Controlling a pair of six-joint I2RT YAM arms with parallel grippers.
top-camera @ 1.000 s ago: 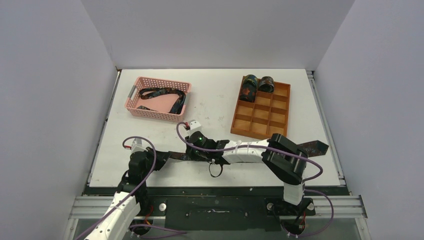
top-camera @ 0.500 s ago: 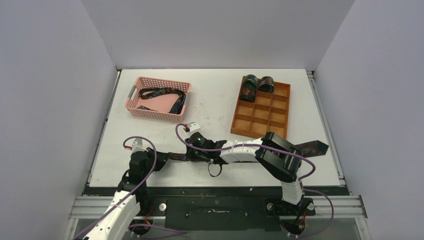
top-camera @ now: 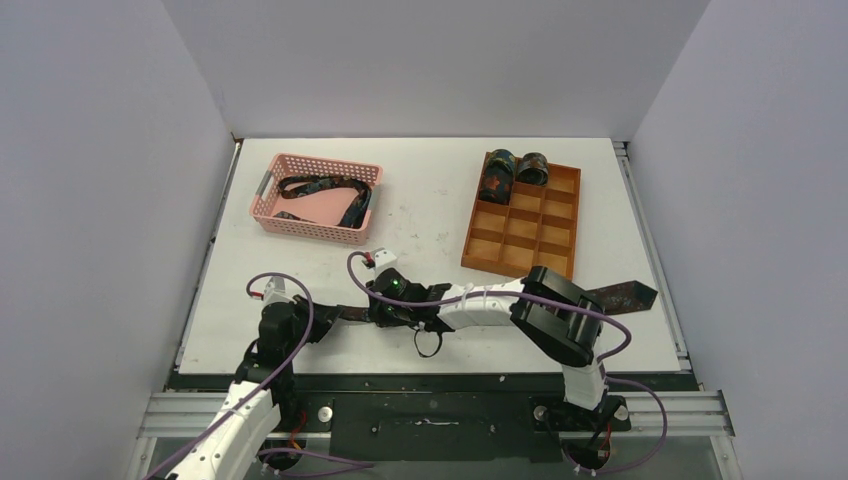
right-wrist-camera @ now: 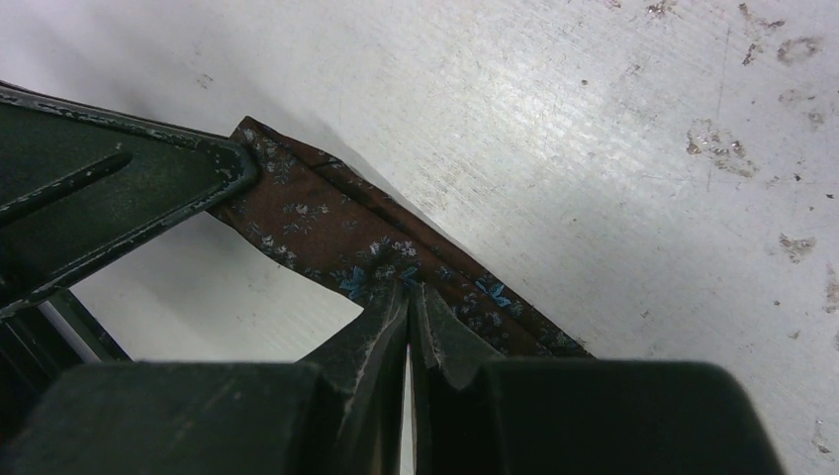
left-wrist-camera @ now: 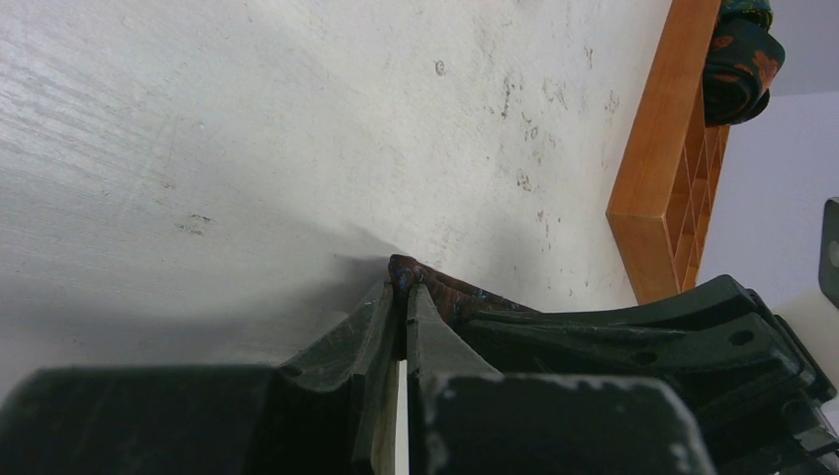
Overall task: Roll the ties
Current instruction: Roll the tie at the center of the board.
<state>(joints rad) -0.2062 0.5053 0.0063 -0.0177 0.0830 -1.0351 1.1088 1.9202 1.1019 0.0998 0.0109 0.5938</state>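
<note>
A dark brown speckled tie (top-camera: 625, 295) lies along the near part of the table, its wide pointed end at the right. My left gripper (top-camera: 335, 315) is shut on the tie's narrow end (left-wrist-camera: 416, 275). My right gripper (top-camera: 383, 314) is shut on the same tie (right-wrist-camera: 317, 223) a short way along from that end, with the fabric pinched at its fingertips (right-wrist-camera: 394, 302). The left gripper's finger (right-wrist-camera: 119, 198) shows close by in the right wrist view. Three rolled ties (top-camera: 497, 175) (top-camera: 532, 168) sit in the far compartments of the wooden tray (top-camera: 540, 262). Another unrolled tie (top-camera: 325, 186) lies in the pink basket (top-camera: 268, 208).
The wooden compartment tray also shows in the left wrist view (left-wrist-camera: 663, 178), with a rolled tie (left-wrist-camera: 742, 59) in it. The right arm's forearm (top-camera: 490, 300) lies low over the tie. A purple cable (top-camera: 430, 345) loops below it. Grey walls enclose the table.
My right gripper has dipped a little lower, at about the same place along the tie. The left gripper has kept its hold and place.
</note>
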